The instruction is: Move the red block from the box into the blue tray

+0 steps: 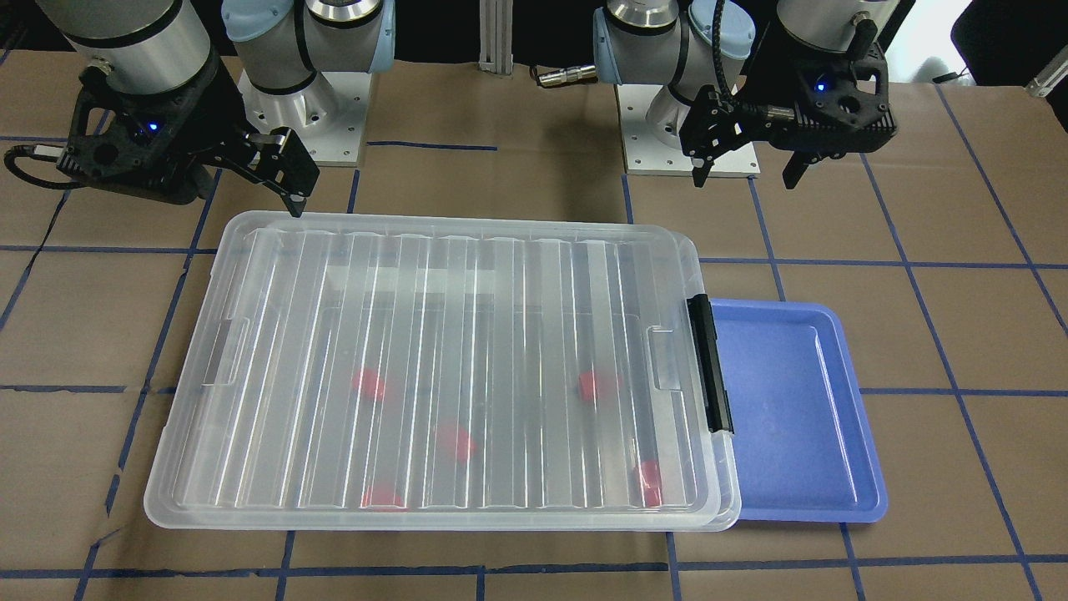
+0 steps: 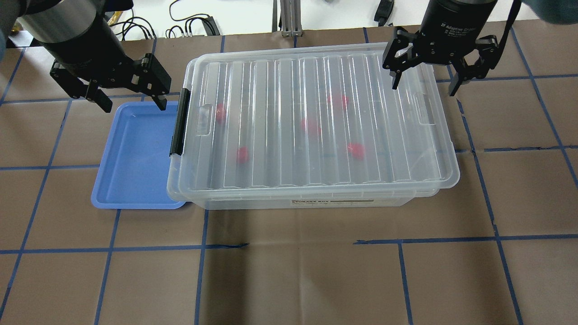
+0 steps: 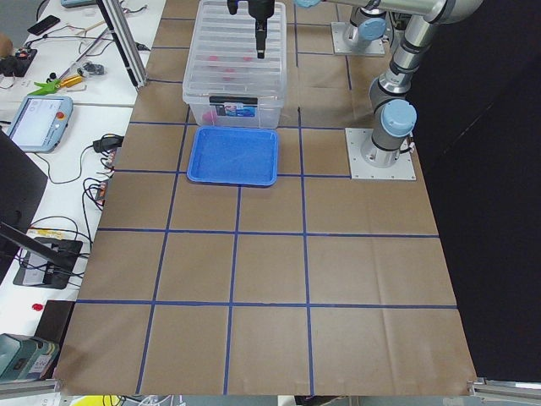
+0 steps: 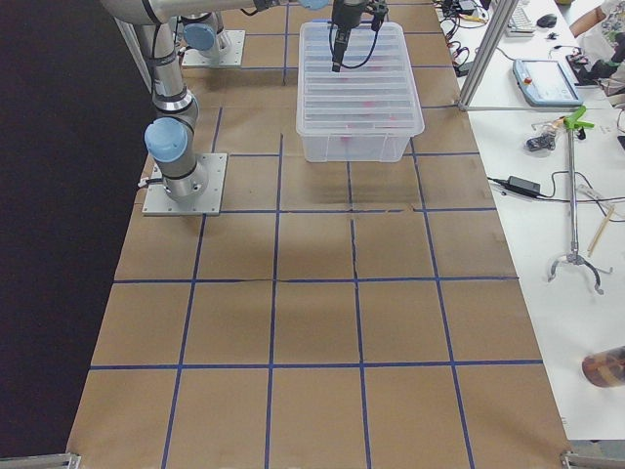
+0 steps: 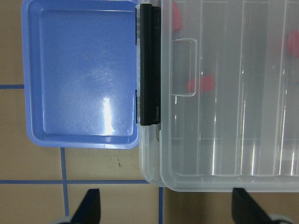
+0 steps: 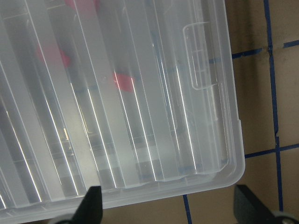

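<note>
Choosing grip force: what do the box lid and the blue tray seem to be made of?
The lid looks like clear, glossy, ridged plastic: red blocks show through it and light streaks run along its ribs. The blue tray looks like opaque, smooth moulded plastic; glare shows on its floor.

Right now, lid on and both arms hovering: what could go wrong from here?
The ridged lid covers the box; any reach for the red blocks would likely hit it first.
The blue tray butts against the black latch, so the left gripper, open above there, may knock the tray while unlatching.
The right gripper, also open, hangs over the lid's opposite end; lifting from one end might drag the box.
</note>
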`<state>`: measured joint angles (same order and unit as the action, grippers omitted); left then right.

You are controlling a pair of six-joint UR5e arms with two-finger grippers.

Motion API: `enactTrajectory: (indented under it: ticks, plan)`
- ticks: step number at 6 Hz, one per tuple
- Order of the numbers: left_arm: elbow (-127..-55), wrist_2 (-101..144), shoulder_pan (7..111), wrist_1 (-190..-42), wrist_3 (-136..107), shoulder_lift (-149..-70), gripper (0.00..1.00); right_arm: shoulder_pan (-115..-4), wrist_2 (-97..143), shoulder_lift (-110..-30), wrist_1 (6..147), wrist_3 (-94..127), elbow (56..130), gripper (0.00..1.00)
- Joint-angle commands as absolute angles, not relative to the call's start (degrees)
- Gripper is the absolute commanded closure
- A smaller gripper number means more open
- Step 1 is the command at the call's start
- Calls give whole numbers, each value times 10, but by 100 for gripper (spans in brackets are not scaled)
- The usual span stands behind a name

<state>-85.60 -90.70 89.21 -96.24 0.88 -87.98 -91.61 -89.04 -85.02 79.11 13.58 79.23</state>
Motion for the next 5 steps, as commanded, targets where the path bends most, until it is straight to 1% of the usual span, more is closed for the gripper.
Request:
enactTrajectory:
  ticks: [1, 5]
  plan:
    - [-856, -907, 893, -962, 9, -880, 2, -916, -889, -847, 794, 134, 793, 0]
    - [-856, -907, 892, -962, 9, -880, 2, -909, -892, -846, 793, 138, 792, 0]
